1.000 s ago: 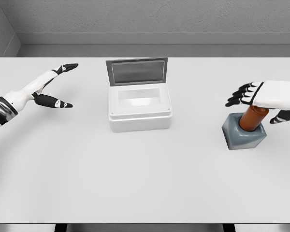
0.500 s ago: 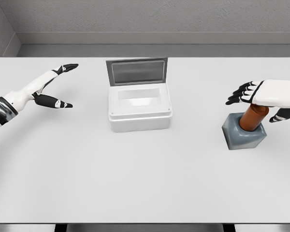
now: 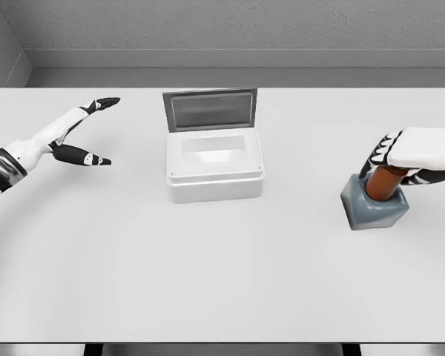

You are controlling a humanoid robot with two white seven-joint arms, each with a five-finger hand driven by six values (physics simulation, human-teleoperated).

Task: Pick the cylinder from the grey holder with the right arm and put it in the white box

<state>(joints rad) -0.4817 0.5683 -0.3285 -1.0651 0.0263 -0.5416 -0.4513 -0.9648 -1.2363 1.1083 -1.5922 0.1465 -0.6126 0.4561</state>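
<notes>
**Mia:** Where is the brown cylinder (image 3: 386, 183)?

**Ben:** It stands in the grey holder (image 3: 374, 207), near the right edge of the table (image 3: 222, 274). It leans a little. Only its upper part pokes out.

**Mia:** What is the right hand (image 3: 409, 154) doing?

**Ben:** It sits on top of the cylinder. The fingers (image 3: 376, 156) curl down around the top end. I think they are closing on it, but I can't tell if they squeeze it tight.

**Mia:** And the left hand (image 3: 74, 141)?

**Ben:** It is near the left edge, far from everything. Its fingers are spread wide and hold nothing.

**Mia:** Will the cylinder be hard to lift?

**Ben:** I guess not. It looks stiff and smooth, like a little bottle or a peg. It may be slippery, so the hand should wrap all around the top part that sticks out. Pull it out along its lean, or the holder might tip or come up too.

**Mia:** Where does it go?

**Ben:** Into the white box (image 3: 214, 169), near the back edge, around the middle. Its lid (image 3: 210, 110) stands open at the back. Nothing seems to be inside.

**Mia:** What can't you see?

**Ben:** The bottom of the cylinder hides in the holder. The hand hides the very top. The thumb is hard to make out. And the right arm is cut off by the picture's side.
</notes>
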